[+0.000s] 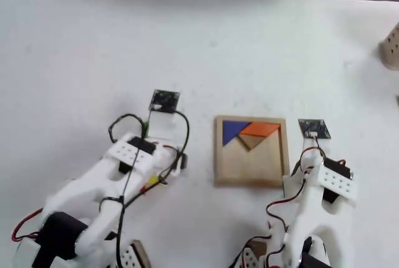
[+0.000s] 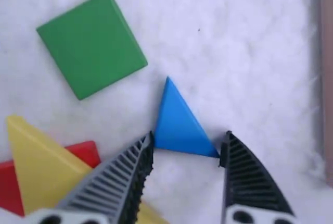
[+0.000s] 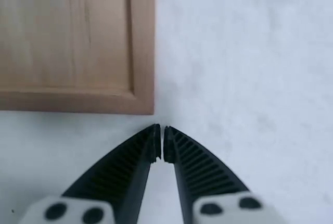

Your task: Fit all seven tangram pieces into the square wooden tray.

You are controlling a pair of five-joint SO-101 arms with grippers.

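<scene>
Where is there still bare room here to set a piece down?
Free: the bare floor of the tray, bordered by its rim and by the blue piece and orange piece; also the wide table beyond the tray. Crowded: beside the tray, where green square, blue triangle, yellow triangle and red piece lie close together.

- Looks like a robotics lab: two white robot arms [image 1: 93, 187] with bare wires [image 1: 185, 128] and small circuit boards [image 1: 165, 101].
- They sit on a plain white worktop [image 1: 93, 43].
</scene>
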